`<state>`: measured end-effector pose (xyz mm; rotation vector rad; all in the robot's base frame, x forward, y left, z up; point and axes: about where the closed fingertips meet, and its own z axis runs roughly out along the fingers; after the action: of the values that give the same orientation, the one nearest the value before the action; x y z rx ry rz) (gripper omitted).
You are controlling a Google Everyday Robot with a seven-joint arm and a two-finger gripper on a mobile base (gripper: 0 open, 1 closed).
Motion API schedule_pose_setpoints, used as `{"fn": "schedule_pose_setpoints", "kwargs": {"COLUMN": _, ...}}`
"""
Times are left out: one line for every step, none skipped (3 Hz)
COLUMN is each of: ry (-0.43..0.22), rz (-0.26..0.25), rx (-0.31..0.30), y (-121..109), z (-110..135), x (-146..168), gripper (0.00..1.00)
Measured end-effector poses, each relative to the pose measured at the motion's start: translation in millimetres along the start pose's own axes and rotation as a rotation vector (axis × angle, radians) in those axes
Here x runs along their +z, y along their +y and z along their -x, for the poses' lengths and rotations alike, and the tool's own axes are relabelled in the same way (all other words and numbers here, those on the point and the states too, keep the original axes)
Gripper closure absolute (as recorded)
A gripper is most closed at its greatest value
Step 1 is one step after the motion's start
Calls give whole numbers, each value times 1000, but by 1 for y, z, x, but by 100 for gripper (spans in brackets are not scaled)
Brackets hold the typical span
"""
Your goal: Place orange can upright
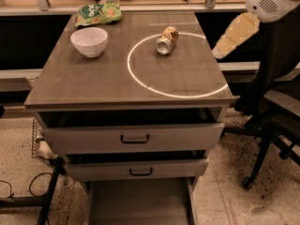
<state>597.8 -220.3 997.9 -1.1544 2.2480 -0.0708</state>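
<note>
The orange can [167, 40] lies on its side on the grey cabinet top [93, 78], at the far edge of a white circle [140, 78] marked on it. Its silver end faces the front left. My gripper [219, 53] hangs at the end of the cream arm at the upper right, just past the right edge of the cabinet top. It is to the right of the can, apart from it, and holds nothing that I can see.
A white bowl [89, 41] stands at the back left, with a green snack bag [98, 14] behind it. Two drawers [133, 137] below the top stand slightly open. A black office chair [274, 116] is at the right. Cables lie on the floor at the left.
</note>
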Motion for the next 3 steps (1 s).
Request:
{"fn": "schedule_pose_setpoints", "kwargs": {"ry": -63, "rz": -27, "rx": 185, "y": -39, "z": 22, "x": 28, "gripper": 0}}
{"fn": "schedule_pose_setpoints", "kwargs": {"ry": -127, "rz": -9, "rx": 451, "y": -72, "z": 42, "x": 65, "gripper": 0}}
{"fn": "schedule_pose_setpoints", "kwargs": {"ry": -162, "rz": 48, "rx": 604, "y": -88, "z": 73, "x": 100, "gripper": 0}}
